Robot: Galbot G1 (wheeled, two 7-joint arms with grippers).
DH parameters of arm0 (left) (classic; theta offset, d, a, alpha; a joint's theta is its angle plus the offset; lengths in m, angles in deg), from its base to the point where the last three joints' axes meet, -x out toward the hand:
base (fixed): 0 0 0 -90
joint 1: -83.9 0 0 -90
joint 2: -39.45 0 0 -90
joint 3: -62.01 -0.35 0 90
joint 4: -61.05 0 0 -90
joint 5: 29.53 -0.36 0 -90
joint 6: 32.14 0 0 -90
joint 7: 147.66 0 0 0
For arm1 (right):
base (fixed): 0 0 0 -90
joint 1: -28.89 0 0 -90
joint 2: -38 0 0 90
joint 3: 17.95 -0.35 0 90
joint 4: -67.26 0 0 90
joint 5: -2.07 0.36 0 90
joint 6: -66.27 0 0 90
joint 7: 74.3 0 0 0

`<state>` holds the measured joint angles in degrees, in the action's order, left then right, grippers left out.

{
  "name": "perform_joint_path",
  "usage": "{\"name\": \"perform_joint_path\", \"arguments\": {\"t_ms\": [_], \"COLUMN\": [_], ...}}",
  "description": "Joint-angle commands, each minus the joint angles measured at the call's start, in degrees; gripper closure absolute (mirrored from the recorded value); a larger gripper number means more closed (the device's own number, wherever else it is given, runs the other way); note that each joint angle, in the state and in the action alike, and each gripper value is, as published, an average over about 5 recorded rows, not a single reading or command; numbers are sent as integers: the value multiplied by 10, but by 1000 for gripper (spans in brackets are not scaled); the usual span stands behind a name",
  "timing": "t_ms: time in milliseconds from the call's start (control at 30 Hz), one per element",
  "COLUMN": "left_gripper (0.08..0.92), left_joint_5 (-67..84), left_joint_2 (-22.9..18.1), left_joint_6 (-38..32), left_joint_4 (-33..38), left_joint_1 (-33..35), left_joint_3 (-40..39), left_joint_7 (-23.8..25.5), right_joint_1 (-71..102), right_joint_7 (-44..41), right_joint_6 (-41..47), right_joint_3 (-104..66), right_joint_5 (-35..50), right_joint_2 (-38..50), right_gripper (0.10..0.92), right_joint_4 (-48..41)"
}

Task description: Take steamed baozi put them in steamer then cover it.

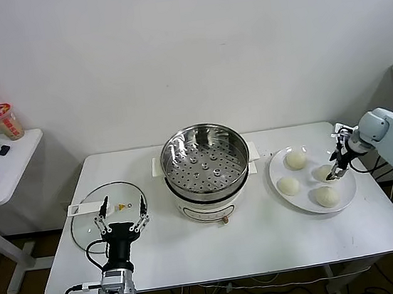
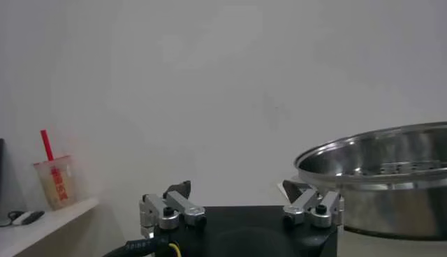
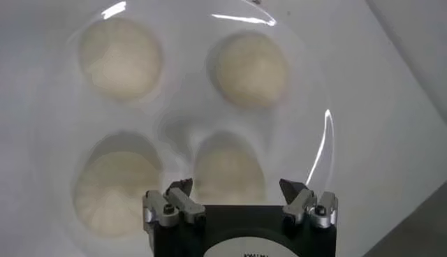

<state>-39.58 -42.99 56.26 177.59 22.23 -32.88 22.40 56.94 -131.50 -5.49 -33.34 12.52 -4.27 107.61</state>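
- We see a white rectangular counter (image 1: pixel 230 243) carrying all the things of the work.
- At its centre stands the round, shiny stainless-steel steamer (image 1: pixel 204 162) on a white electric base; its perforated tray is bare and uncovered. In the left wrist view its rim (image 2: pixel 377 157) shows beyond the fingers.
- On the robot's right of the steamer lies a flat round white plate (image 1: pixel 280 172) bearing four smooth cream-white steamed baozi: one at the far side (image 1: pixel 296 159), one toward the steamer (image 1: pixel 288 186), one at the near edge (image 1: pixel 326 196), and one under the gripper (image 1: pixel 323 173).
- The right gripper (image 1: pixel 333 171) hangs over the plate's outer side, fingers pointing down, just above that last bun. In the right wrist view we note its fingers (image 3: pixel 180 195) spread wide with the bun (image 3: pixel 227 171) between them, nothing clamped; the other three buns lie apart around it.
- A flat round glass lid (image 1: pixel 92 228) with a white handle lies on the counter on the robot's left of the steamer.
- The left gripper (image 1: pixel 122 215) rests above the lid, fingers (image 2: pixel 178 202) spread apart, holding nothing.
- On a small white side table (image 1: pixel 11 159) at far left stands a plastic cup with a red straw (image 1: pixel 4 119).
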Motion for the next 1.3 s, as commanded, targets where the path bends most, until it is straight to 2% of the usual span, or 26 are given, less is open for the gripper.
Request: {"name": "perform_joint_path", "arguments": {"t_ms": [33,333,667,933,1100,1300], "left_gripper": [177,177,177,177,177,177], "left_joint_5": [-1,3,1,2,4,-4], "left_joint_2": [2,2,-6,-7,-12,-29], "left_joint_6": [-2,3,1,0,0,-4], "left_joint_4": [-2,20,31,35,39,34], "left_joint_1": [1,4,13,19,25,33], "left_joint_3": [1,-6,-11,-7,-6,-20], "left_joint_7": [0,0,-1,-3,-4,-6], "right_joint_1": [-34,29,241,421,518,633], "right_joint_7": [-6,12,154,277,357,408], "right_joint_6": [-8,-45,-113,-151,-177,-205], "right_joint_3": [-1,-218,-500,-706,-793,-874], "right_joint_5": [32,44,111,117,91,80], "right_joint_2": [70,125,157,76,0,-99], "right_gripper": [203,203,203,203,203,203], "right_joint_4": [86,157,296,407,486,562]}}
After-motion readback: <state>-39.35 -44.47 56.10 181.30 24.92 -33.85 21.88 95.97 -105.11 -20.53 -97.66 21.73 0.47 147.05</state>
